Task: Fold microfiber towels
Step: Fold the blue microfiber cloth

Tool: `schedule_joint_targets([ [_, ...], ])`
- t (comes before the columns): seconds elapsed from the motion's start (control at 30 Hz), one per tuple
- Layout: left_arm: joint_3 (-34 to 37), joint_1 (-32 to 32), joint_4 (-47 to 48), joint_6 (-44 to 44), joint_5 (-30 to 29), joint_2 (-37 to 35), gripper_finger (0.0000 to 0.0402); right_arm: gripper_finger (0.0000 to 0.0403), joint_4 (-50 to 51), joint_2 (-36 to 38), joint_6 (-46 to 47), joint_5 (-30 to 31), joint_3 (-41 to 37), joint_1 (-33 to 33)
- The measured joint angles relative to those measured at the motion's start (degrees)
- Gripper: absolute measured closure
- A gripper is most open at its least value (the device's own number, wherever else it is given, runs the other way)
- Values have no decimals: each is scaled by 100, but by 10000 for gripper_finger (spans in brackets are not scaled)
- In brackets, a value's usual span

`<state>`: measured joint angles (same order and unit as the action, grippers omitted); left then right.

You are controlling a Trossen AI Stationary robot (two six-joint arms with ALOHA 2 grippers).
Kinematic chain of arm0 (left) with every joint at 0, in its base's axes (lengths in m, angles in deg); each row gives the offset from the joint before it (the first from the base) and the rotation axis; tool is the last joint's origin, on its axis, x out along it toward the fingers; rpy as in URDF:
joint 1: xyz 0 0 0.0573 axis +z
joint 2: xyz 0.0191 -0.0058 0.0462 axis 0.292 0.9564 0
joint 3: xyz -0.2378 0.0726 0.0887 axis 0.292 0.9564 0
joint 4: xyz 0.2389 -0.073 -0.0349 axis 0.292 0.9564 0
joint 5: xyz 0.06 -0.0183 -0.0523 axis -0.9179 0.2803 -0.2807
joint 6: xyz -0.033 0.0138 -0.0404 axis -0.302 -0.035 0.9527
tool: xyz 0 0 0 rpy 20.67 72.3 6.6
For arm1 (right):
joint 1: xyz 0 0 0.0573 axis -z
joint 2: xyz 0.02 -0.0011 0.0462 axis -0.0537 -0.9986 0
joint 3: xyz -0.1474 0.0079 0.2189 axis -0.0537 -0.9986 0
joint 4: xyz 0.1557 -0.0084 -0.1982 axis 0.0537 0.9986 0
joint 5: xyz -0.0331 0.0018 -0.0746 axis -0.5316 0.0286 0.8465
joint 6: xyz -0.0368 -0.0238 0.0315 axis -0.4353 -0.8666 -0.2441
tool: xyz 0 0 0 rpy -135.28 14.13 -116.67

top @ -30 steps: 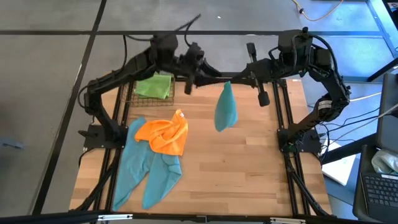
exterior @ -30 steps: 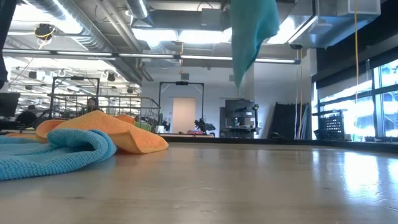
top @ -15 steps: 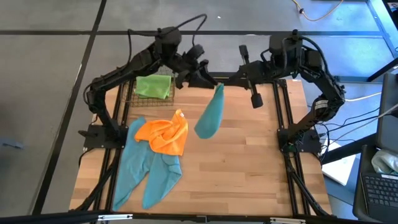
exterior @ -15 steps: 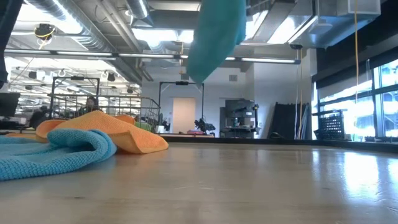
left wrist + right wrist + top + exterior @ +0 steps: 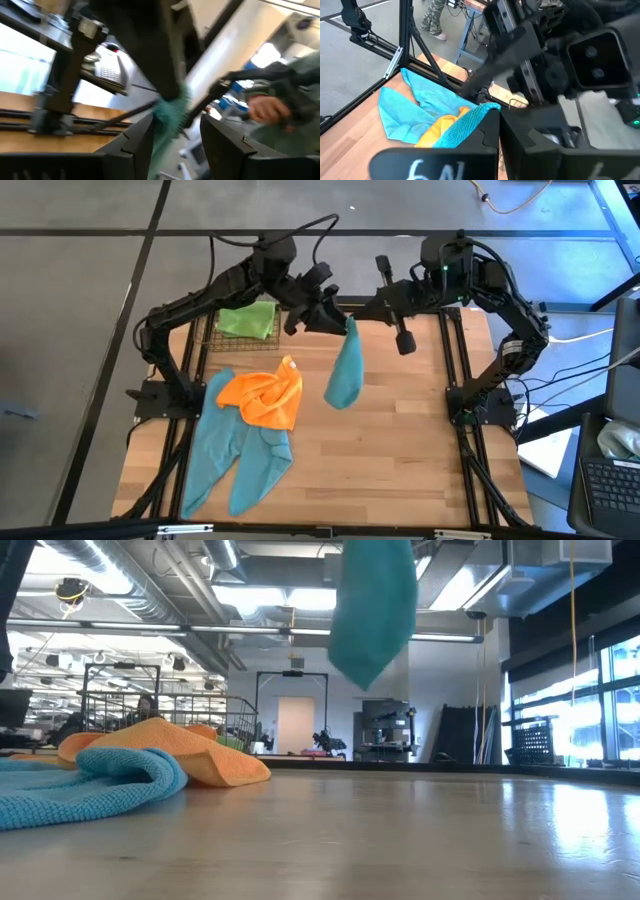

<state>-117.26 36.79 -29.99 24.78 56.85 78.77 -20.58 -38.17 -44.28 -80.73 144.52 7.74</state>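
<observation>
A teal towel (image 5: 345, 370) hangs in the air over the middle of the table's far half; the low view shows its lower end (image 5: 372, 610) well above the wood. My right gripper (image 5: 356, 315) is shut on its top. My left gripper (image 5: 330, 315) has come in from the left and is open, its two fingers (image 5: 135, 145) standing on either side of the towel's upper part (image 5: 167, 115). An orange towel (image 5: 265, 395) lies crumpled on top of a teal one (image 5: 235, 450) spread over the table's left side. My right gripper pinches the teal towel's bunched top end (image 5: 479, 111) between its two fingers, reaching in from the table's right and slanting a little downward. The towel hangs slack below the fingers, clear of the table. My left gripper: I cannot tell whether its fingers touch the towel.
A lime green towel (image 5: 248, 318) lies in a wire basket (image 5: 213, 332) at the far left. Black frame rails (image 5: 455, 380) run along the table's left and right edges. Bare wood (image 5: 400, 450) covers the middle and right of the table. A person shows beyond the table in the left wrist view.
My right gripper has carried the towel's top a little toward the table's left, up to my left gripper. The hanging towel swung out leftward and has swung partly back. My left gripper has rolled about its own axis and stayed open around the towel's top.
</observation>
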Motion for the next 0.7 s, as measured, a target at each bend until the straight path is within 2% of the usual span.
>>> schedule_joint_targets([
  [0.13,0,71,-14,-29,-344,0,249,395,-9,0,10,-2,0,-41],
  [0.27,0,98,-17,-89,-409,0,249,395,-73,0,44,9,0,-54],
  [0.53,0,235,-10,-144,-264,0,250,395,-69,0,313,15,0,-54],
  [0.7,0,453,13,71,-79,-13,266,395,49,0,318,-9,0,-56],
])
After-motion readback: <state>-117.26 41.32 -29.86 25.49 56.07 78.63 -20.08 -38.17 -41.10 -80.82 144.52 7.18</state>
